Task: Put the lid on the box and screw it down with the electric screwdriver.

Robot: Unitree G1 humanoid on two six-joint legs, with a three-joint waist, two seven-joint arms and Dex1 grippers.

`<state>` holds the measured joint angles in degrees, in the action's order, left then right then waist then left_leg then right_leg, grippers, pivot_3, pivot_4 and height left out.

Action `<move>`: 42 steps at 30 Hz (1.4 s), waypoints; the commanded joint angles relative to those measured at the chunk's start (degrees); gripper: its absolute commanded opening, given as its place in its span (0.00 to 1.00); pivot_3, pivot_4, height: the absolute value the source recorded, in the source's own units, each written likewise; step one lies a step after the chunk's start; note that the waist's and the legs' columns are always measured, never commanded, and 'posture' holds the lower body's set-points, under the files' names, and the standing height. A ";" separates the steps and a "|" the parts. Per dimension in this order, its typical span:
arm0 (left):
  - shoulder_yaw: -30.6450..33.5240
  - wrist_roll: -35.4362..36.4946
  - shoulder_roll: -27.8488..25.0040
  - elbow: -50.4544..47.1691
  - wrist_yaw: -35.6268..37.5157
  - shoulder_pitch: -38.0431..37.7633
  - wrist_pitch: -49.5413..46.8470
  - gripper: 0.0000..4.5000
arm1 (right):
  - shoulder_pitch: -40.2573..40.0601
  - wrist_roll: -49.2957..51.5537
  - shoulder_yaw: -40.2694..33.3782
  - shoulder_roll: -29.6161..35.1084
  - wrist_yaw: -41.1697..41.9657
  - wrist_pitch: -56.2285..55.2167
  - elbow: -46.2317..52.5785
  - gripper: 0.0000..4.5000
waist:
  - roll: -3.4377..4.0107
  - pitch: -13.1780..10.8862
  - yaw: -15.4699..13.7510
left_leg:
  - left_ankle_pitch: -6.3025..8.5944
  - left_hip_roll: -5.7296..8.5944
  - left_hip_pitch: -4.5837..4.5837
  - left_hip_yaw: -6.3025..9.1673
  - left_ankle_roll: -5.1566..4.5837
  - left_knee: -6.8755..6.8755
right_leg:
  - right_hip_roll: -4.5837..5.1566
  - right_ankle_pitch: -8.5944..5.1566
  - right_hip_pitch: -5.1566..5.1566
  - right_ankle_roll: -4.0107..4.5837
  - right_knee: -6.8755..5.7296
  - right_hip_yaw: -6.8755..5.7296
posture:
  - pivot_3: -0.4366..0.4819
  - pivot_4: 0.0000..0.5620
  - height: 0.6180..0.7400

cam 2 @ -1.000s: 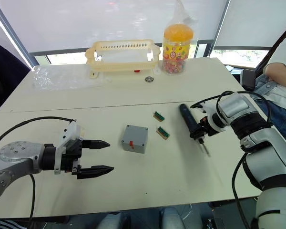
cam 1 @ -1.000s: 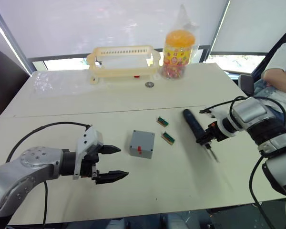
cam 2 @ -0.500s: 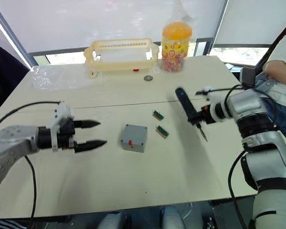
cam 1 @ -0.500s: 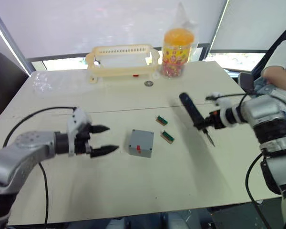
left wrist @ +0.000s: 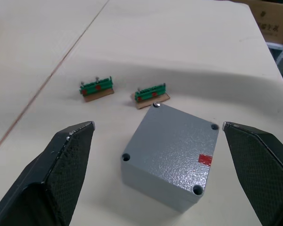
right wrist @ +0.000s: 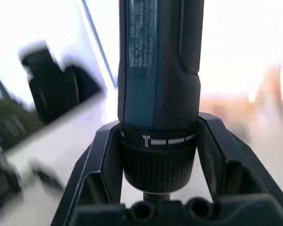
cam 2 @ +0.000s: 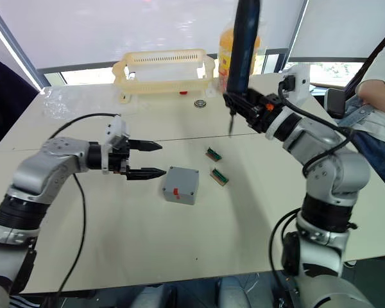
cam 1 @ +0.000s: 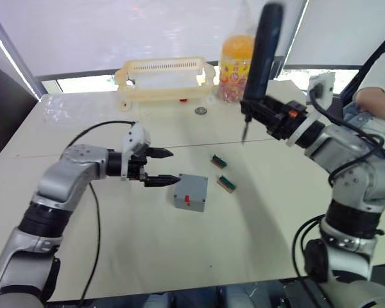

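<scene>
Electric screwdriver (cam 1: 264, 45) now raised upright — left gripper (cam 1: 165, 167) nearer box (cam 1: 191, 192).

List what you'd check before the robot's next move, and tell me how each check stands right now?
1. Screwdriver gripped by right gripper: ok.
2. Bit pointing down: ok.
3. Left gripper open beside the box: ok.
4. Box held steady: not ok, the fingers stand apart from it.
5. Lid on the box: ok; a screw head shows at one corner, the other three holes look empty.
6. Bit over a corner hole: not ok, it hangs farther back.
</scene>
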<state>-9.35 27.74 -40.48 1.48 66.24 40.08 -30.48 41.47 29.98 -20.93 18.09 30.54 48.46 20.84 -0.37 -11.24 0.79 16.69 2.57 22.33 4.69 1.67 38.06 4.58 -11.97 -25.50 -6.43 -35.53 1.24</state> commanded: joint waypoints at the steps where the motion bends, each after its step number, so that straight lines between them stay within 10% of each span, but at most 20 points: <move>1: -0.49 -2.49 1.06 0.22 0.83 0.81 3.03 0.94 | -6.16 -1.21 4.38 -4.68 -3.20 -8.64 6.12 0.40 | -0.02 0.01 0.02 | 0.00 0.01 0.03 -0.01 0.00 0.06 | 0.02 0.00 0.01 0.00 0.01 0.01 | 0.48 0.27 1.00; 9: -2.13 -7.98 6.97 4.66 -1.38 1.10 7.87 0.17 | -16.88 -8.97 14.61 -12.50 -9.01 -23.96 4.97 0.40 | 0.00 0.00 0.19 | -0.09 0.08 0.01 -0.03 0.15 0.08 | 0.03 0.00 -0.05 0.00 -0.13 0.06 | 0.48 0.27 1.00; 42: -5.93 -15.65 10.15 3.70 -2.29 -4.39 10.23 0.17 | -22.76 -15.19 25.01 -12.26 -9.47 -36.85 -2.30 0.40 | -0.03 0.02 0.21 | -0.15 0.07 -0.30 0.00 0.22 0.11 | 0.01 -0.01 0.10 0.02 -0.47 0.09 | 0.48 0.27 1.00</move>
<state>-14.67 13.05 -30.22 5.57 63.96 36.67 -19.67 17.62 14.64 4.13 6.04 20.76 14.18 16.35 -0.40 -11.22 1.00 16.54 2.64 22.03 4.69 1.89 38.17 4.58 -11.98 -25.40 -6.41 -36.00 1.33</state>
